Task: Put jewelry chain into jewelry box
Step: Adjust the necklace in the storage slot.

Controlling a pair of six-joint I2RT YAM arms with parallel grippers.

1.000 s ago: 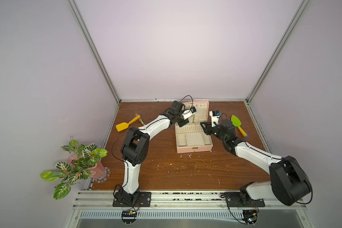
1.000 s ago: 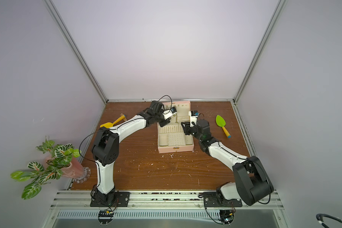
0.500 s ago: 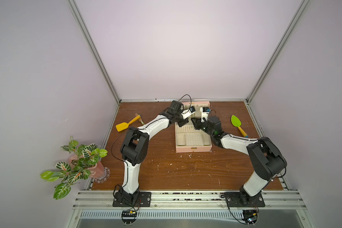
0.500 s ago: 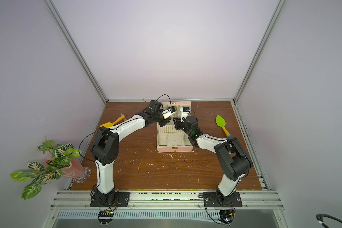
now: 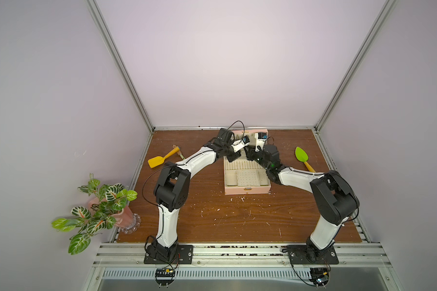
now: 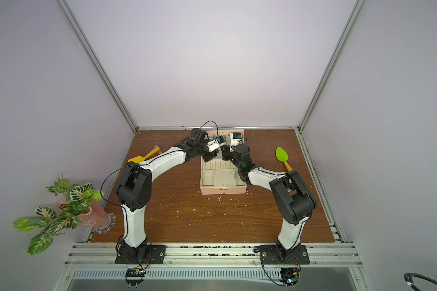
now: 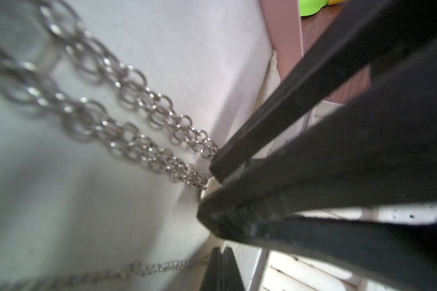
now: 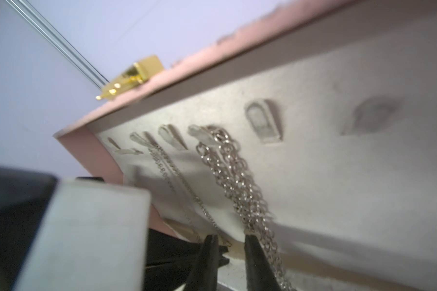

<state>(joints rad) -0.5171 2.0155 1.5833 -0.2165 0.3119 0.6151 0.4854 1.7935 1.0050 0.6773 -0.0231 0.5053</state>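
Two grippers up at the jewelry box (image 5: 237, 191) lid. R gripper (image 8: 231, 252): fingertips slightly apart, jewelry chain (image 8: 245, 201) hanging off lid hook (image 8: 199, 131) right at its tips, poss. brushing one. Too blurry to call a grip. L gripper (image 7: 220, 269): pressed together, just beside, thin strand (image 7: 162, 265) at its tip.

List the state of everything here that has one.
Pale pink hinged jewelry box: open, lid raised.
Chunky silvery jewelry chain: hanging doubled from a lid hook.
Thin chain strand: hanging from another hook.
Left pincer: shut.
Right pincer: slightly open, tips at the chunky chain.
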